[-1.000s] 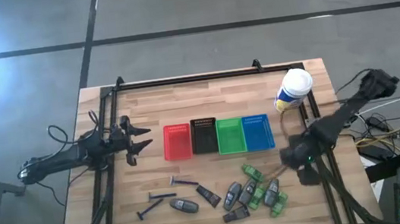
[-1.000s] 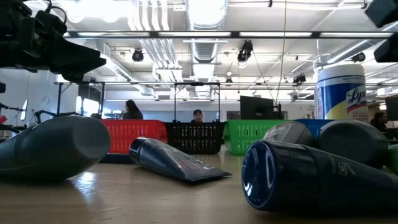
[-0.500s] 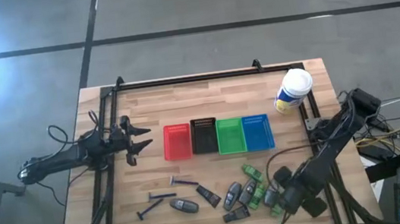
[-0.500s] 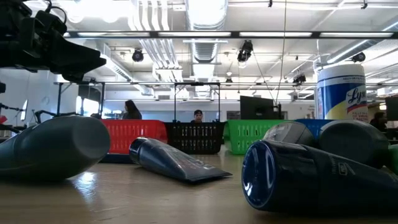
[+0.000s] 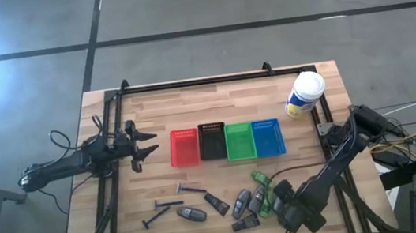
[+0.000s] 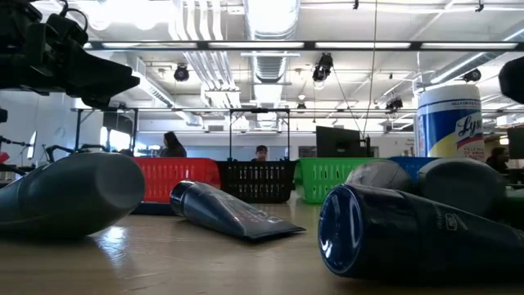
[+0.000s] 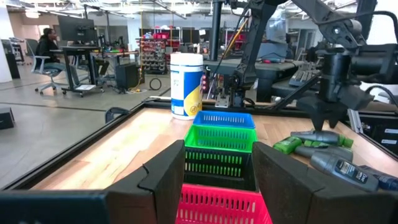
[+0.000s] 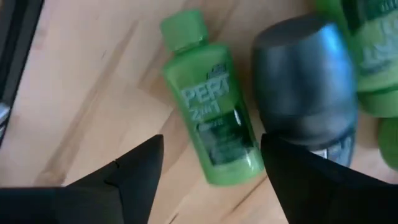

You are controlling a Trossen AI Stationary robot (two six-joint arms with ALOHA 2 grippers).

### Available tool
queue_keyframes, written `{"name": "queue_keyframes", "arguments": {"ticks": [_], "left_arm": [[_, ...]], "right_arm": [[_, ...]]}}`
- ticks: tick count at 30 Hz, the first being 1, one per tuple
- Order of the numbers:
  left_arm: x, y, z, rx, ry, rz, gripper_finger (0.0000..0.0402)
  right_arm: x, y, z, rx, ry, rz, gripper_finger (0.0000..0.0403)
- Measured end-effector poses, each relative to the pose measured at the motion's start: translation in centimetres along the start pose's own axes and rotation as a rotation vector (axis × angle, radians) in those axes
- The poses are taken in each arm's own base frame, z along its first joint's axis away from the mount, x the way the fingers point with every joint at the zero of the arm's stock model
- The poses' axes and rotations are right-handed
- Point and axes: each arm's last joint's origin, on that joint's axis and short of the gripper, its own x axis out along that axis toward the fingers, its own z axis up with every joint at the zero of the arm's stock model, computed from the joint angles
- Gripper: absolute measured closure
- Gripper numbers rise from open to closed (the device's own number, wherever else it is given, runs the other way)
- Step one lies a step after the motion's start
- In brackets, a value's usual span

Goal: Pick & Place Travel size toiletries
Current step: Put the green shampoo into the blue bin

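The travel size toiletries lie in a loose group near the table's near edge: thin razors (image 5: 190, 189), a grey oval piece (image 5: 192, 213), a dark tube (image 5: 217, 204) and green bottles (image 5: 261, 178). My right gripper (image 5: 286, 205) hovers over the right end of this group, fingers pointing down and open (image 8: 211, 180). In the right wrist view a green bottle (image 8: 214, 124) lies flat on the wood between the two fingers, with a grey oval piece (image 8: 305, 81) beside it. My left gripper (image 5: 145, 146) waits open at the table's left, facing the baskets (image 7: 217, 180).
Four small baskets stand in a row mid-table: red (image 5: 184, 148), black (image 5: 212, 141), green (image 5: 240, 141), blue (image 5: 268, 138). A white-capped yellow-and-blue canister (image 5: 305, 94) stands at the far right. Black frame rails run along the table's edges (image 5: 188, 81). People sit in the room behind.
My right arm has swung from the table's right edge toward the near edge and leftward, coming over the right end of the toiletries group and covering a bottle and an oval piece in the high view. The toiletries have stayed where they were.
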Motion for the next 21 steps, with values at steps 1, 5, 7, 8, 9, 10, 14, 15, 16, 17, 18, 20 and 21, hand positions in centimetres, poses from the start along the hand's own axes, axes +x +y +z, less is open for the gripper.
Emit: {"name": "queue_keyframes", "arguments": {"ticks": [1, 5, 7, 8, 9, 10, 14, 15, 16, 17, 18, 20, 21], "left_arm": [[0.0, 0.0, 0.0, 0.0, 0.0, 0.001, 0.0209], [0.0, 0.0, 0.0, 0.0, 0.0, 0.0, 0.0209], [0.0, 0.0, 0.0, 0.0, 0.0, 0.001, 0.0209], [0.0, 0.0, 0.0, 0.0, 0.0, 0.001, 0.0209], [0.0, 0.0, 0.0, 0.0, 0.0, 0.0, 0.0209], [0.0, 0.0, 0.0, 0.0, 0.0, 0.0, 0.0209], [0.0, 0.0, 0.0, 0.0, 0.0, 0.001, 0.0209], [0.0, 0.0, 0.0, 0.0, 0.0, 0.0, 0.0209], [0.0, 0.0, 0.0, 0.0, 0.0, 0.001, 0.0209], [0.0, 0.0, 0.0, 0.0, 0.0, 0.0, 0.0209], [0.0, 0.0, 0.0, 0.0, 0.0, 0.001, 0.0209], [0.0, 0.0, 0.0, 0.0, 0.0, 0.001, 0.0209], [0.0, 0.0, 0.0, 0.0, 0.001, 0.001, 0.0209]], "right_arm": [[0.4, 0.0, 0.1, -0.001, 0.012, -0.003, 0.015], [1.9, -0.1, 0.3, 0.004, 0.064, -0.013, 0.0171], [2.5, -0.2, 0.3, 0.015, 0.079, -0.018, 0.018], [2.6, -0.2, 0.3, 0.024, 0.081, -0.019, 0.0184], [2.7, -0.2, 0.4, 0.03, 0.083, -0.02, 0.0189], [2.7, -0.2, 0.4, 0.04, 0.081, -0.02, 0.0195], [2.3, -0.1, 0.4, 0.094, 0.053, -0.019, 0.0236], [2.1, -0.1, 0.5, 0.11, 0.034, -0.014, 0.0249], [1.8, 0.1, 0.5, 0.128, 0.016, -0.009, 0.0262], [1.5, 0.2, 0.4, 0.148, 0.005, -0.005, 0.0274], [1.0, 0.4, 0.2, 0.171, -0.001, -0.002, 0.0284], [-0.1, 0.9, -0.2, 0.232, -0.031, 0.011, 0.0288], [-0.8, 1.2, -0.5, 0.275, -0.042, 0.018, 0.0288]]}}
